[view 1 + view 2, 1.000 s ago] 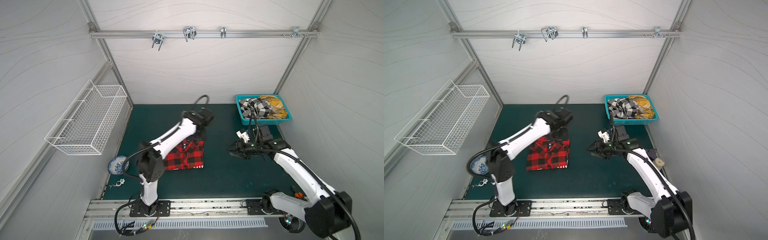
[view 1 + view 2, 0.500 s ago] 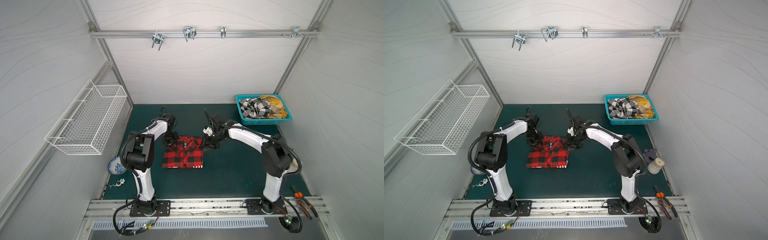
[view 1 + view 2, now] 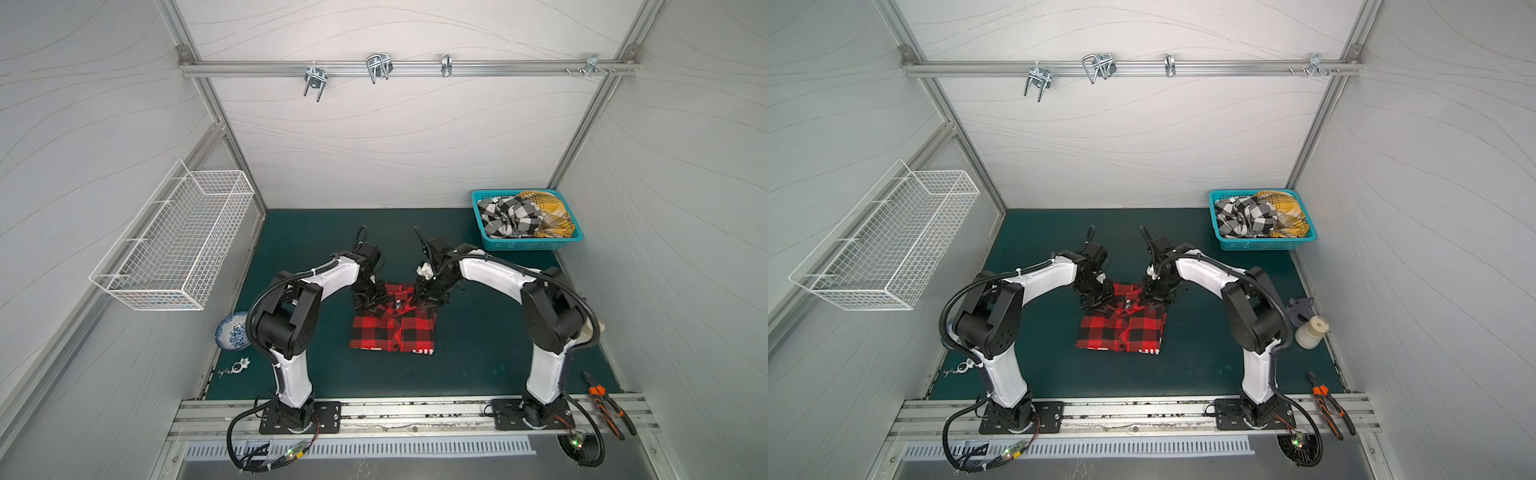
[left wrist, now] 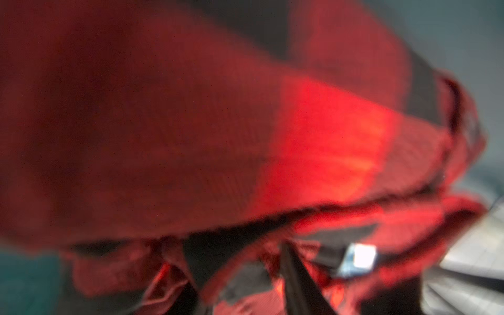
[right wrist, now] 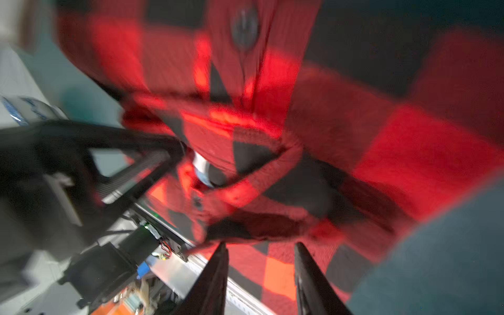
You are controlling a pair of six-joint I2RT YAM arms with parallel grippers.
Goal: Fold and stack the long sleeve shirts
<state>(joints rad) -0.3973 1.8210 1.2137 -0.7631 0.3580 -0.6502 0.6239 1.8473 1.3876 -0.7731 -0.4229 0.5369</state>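
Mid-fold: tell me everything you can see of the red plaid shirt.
The red plaid shirt is soft red-and-black buffalo-check cloth, folded into a roughly square packet lying flat on the green mat. Placket and buttons face up; the collar at the far edge is rumpled, showing a small white label. White lettering peeks out at the near edge. The left hand and right hand sit over its far corners; any grip is unclear.

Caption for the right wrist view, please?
Motion-blurred close-up: right hand, fingers apart, over the folded red-and-black plaid shirt, with the left hand at the shirt beside it.
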